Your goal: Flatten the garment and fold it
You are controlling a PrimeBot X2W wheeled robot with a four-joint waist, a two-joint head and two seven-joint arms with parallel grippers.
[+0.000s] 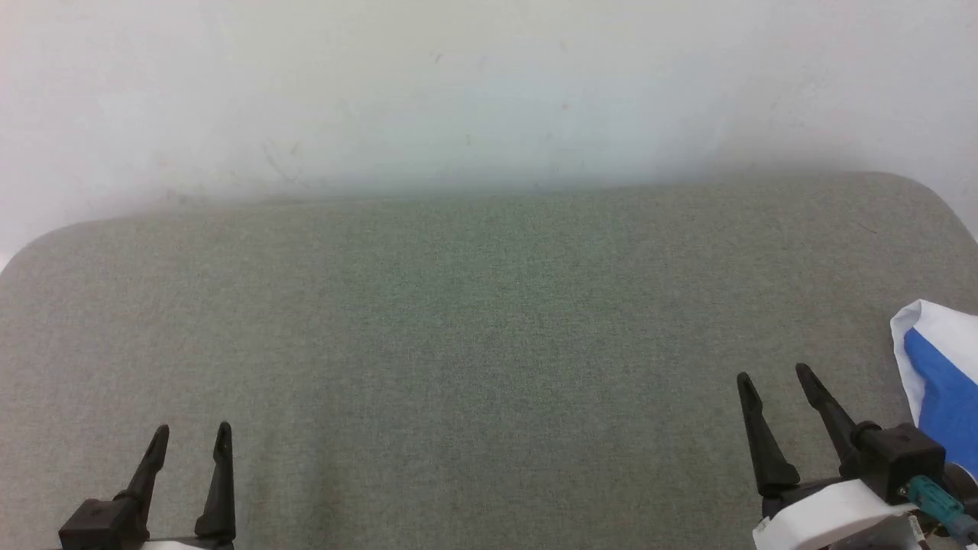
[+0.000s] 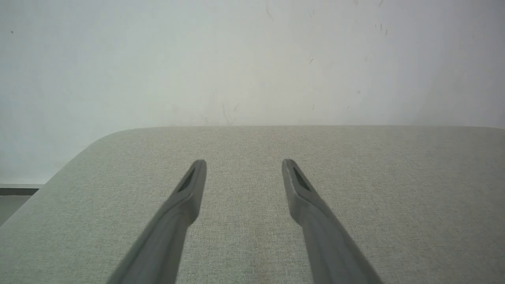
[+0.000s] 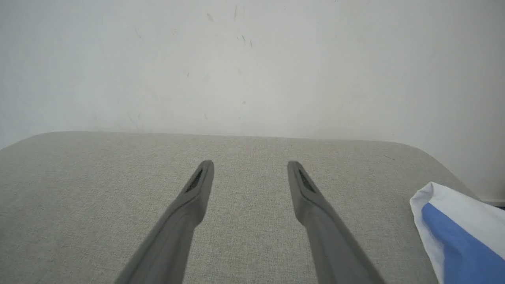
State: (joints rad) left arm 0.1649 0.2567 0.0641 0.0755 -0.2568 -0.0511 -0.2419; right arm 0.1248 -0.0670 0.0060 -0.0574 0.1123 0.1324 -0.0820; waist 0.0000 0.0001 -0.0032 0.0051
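Note:
A corner of the garment (image 1: 936,382), white cloth with a bright blue part, lies at the right edge of the grey-green table (image 1: 474,328); the rest runs out of the head view. In the right wrist view the same garment (image 3: 457,228) sits at the lower right. My right gripper (image 1: 774,376) stands open just left of the cloth, apart from it, with nothing between its fingers (image 3: 199,185). My left gripper (image 1: 191,431) is open at the lower left, far from the cloth. Bare table shows between its fingers (image 2: 193,181) in the left wrist view.
A pale wall (image 1: 458,92) rises straight behind the table's far edge. The table has rounded far corners (image 1: 932,195), and its left side drops to a floor strip (image 2: 15,193).

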